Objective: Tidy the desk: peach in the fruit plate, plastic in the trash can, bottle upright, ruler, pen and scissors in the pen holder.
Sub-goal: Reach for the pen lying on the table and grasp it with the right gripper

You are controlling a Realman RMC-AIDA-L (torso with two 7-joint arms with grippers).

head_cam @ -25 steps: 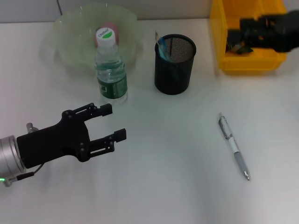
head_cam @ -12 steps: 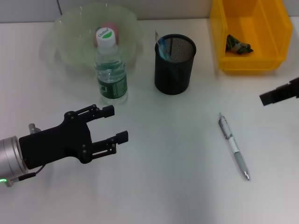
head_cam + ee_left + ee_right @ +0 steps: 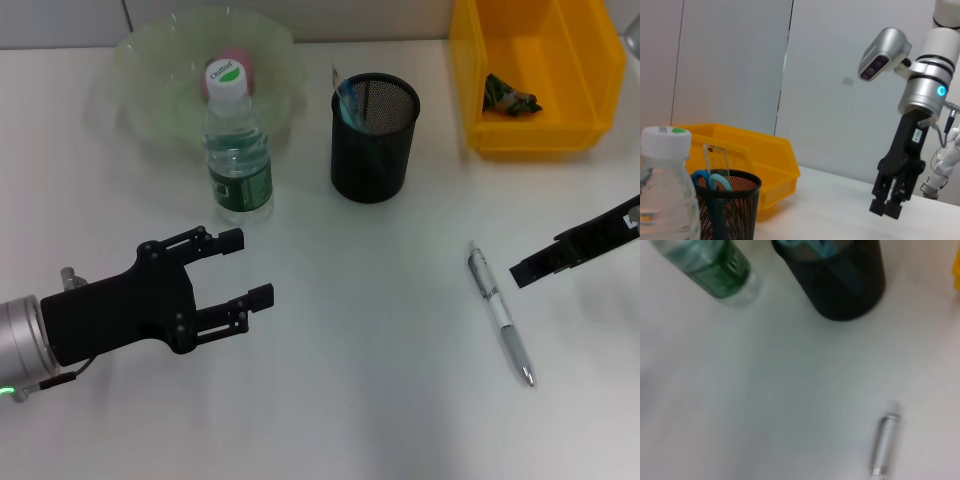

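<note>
A silver pen [image 3: 500, 315] lies on the white desk, and the right wrist view catches its end [image 3: 883, 440]. My right gripper [image 3: 527, 268] hovers just to the right of the pen, and the left wrist view shows it [image 3: 886, 207] pointing down. The black mesh pen holder [image 3: 373, 135] holds blue-handled scissors [image 3: 715, 180] and a clear ruler [image 3: 715, 155]. The water bottle [image 3: 238, 140] stands upright. Behind it, the pink peach [image 3: 240, 62] rests in the pale green fruit plate [image 3: 150, 70]. A plastic wrapper [image 3: 510, 97] lies in the yellow bin [image 3: 530, 135]. My left gripper [image 3: 247, 267] is open and empty, front left.
The yellow bin stands at the back right corner, and the bottle [image 3: 715, 265] and pen holder [image 3: 845, 280] stand close together at the back. Bare desk [image 3: 370, 350] lies between my two grippers.
My right arm has left the yellow bin and come forward and down to beside the pen. The plastic wrapper now shows lying in the bin. The left gripper has barely shifted.
</note>
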